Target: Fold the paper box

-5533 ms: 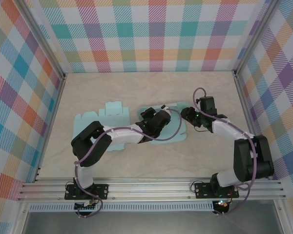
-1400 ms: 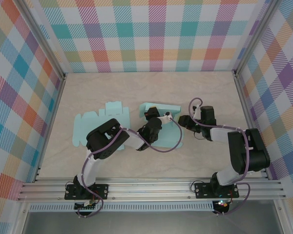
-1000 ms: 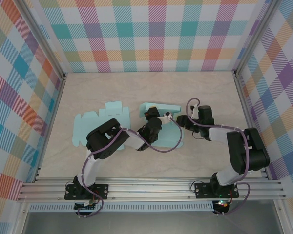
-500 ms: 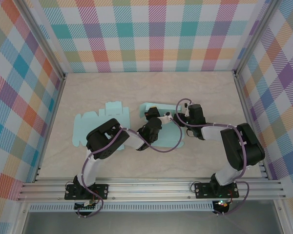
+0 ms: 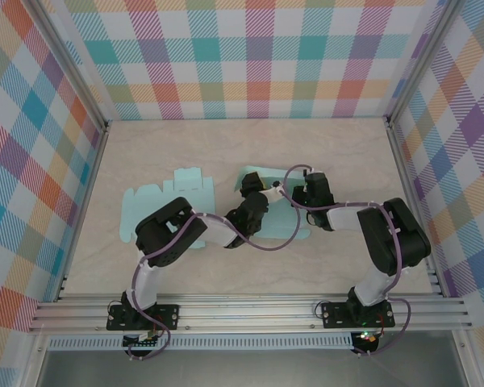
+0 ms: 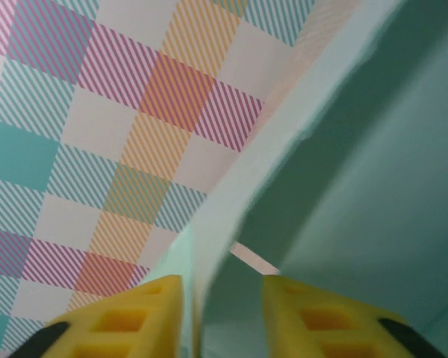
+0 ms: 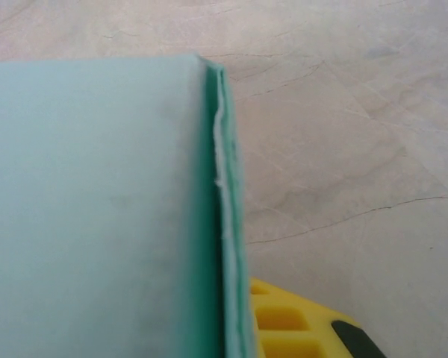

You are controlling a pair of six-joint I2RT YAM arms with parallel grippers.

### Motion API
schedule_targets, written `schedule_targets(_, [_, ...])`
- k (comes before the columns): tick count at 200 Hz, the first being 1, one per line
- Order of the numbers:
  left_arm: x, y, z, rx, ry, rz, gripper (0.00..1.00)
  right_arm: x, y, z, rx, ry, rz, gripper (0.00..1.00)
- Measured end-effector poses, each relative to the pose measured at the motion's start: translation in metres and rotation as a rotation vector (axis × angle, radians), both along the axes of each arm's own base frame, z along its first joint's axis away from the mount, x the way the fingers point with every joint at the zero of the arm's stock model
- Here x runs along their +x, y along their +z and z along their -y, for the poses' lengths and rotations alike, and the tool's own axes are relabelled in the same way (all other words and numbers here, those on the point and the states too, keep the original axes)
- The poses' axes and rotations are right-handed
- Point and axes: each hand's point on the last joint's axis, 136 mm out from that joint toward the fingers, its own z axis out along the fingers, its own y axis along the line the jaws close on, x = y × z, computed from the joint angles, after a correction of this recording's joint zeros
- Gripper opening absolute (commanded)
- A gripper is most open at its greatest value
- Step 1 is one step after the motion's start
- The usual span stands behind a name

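Mid-table, slightly right of centre: paper box [image 5: 279, 227], teal card, partly folded, with both arms meeting over its far edge. A second teal cutout [image 5: 153, 201] lies flat on the table [image 5: 226, 145], off to the left and well apart from the grippers.

Left gripper [image 5: 253, 189]: sits at the box's far-left corner. On the left wrist cam the yellow fingers [image 6: 127, 321] are parted and straddle a raised flap edge. The flap runs just beside the left finger, with a visible gap to the other, so it is not clamped. Plaid wall [image 6: 97, 112] behind.

Right gripper [image 5: 297, 193]: sits at the far-right edge of the box. On the right wrist cam one yellow finger [image 7: 291, 322] is flush against a doubled wall edge of the box. The other finger is hidden behind the panel. Reads as pinching that wall.
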Motion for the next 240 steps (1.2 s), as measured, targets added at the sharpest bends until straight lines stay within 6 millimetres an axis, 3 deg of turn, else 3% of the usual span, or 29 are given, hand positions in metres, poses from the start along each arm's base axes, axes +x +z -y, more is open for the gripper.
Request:
schedule_targets(22, [-0.008,0.013,-0.012,-0.107,0.026,-0.031,0.71,0.0,0.0,0.0,-0.023,0.004,0.007,0.06])
schedule_targets(50, [-0.023,0.039,-0.033,-0.285,0.066,-0.063,0.78,-0.001,0.001,0.0,-0.046,0.006,0.014,0.02])
schedule_targets(70, [-0.039,0.063,-0.057,-0.468,0.109,-0.084,0.78,-0.002,0.009,0.001,-0.062,0.005,0.027,0.0])
schedule_targets(96, [-0.067,0.099,-0.096,-0.779,0.151,-0.087,0.99,-0.002,0.03,0.003,-0.06,0.001,0.067,0.0])
schedule_targets(111, [-0.077,0.113,-0.12,-0.953,0.191,-0.094,1.0,-0.004,0.041,0.004,-0.065,0.004,0.086,0.0])
schedule_targets(133, [-0.076,0.117,-0.153,-1.144,0.267,-0.123,1.0,-0.009,0.058,0.008,-0.074,0.004,0.108,0.0])
schedule_targets(152, [-0.072,0.105,-0.168,-1.239,0.317,-0.191,1.0,-0.013,0.075,0.011,-0.083,0.007,0.137,0.0])
schedule_targets(178, [-0.072,0.088,-0.164,-1.301,0.32,-0.325,1.0,-0.021,0.091,0.017,-0.11,0.014,0.158,0.0])
schedule_targets(240, [-0.074,0.105,-0.093,-1.358,0.062,-0.613,1.0,-0.034,0.085,0.023,-0.172,0.045,0.114,0.0])
